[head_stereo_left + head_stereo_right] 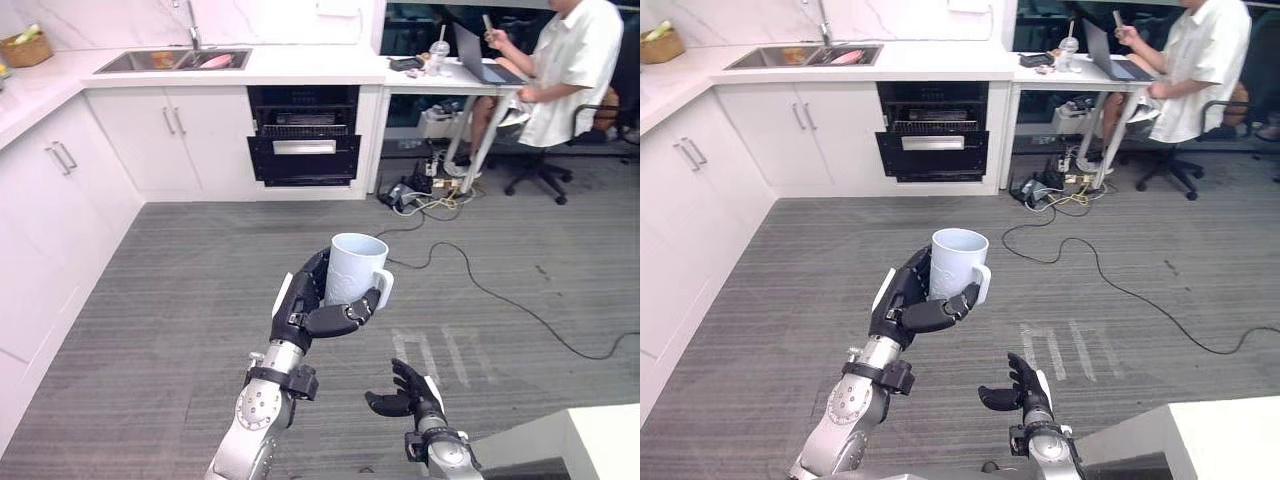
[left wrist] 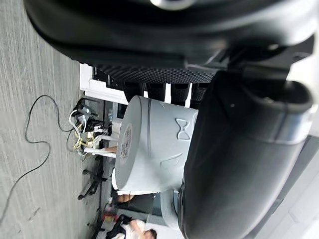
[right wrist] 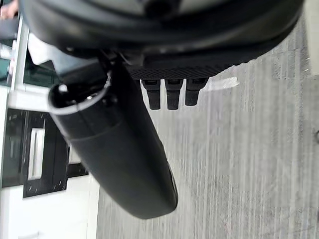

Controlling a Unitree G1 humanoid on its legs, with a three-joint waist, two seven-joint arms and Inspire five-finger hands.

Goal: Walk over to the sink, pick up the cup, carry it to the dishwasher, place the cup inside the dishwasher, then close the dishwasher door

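Observation:
A pale grey-blue cup with a handle stands upright in my left hand, held over the grey floor in the middle of the room. The fingers and thumb curl round its body, as the left wrist view confirms around the cup. My right hand hangs low to the right, empty, its fingers loosely relaxed. The dishwasher sits in the white cabinets ahead with its dark door partly open and a rack showing. The sink with a tap is in the counter to its left.
White cabinets run along the left wall. A person sits at a desk with a laptop at the back right. Cables trail across the floor from a power strip. A white surface corner is at the lower right.

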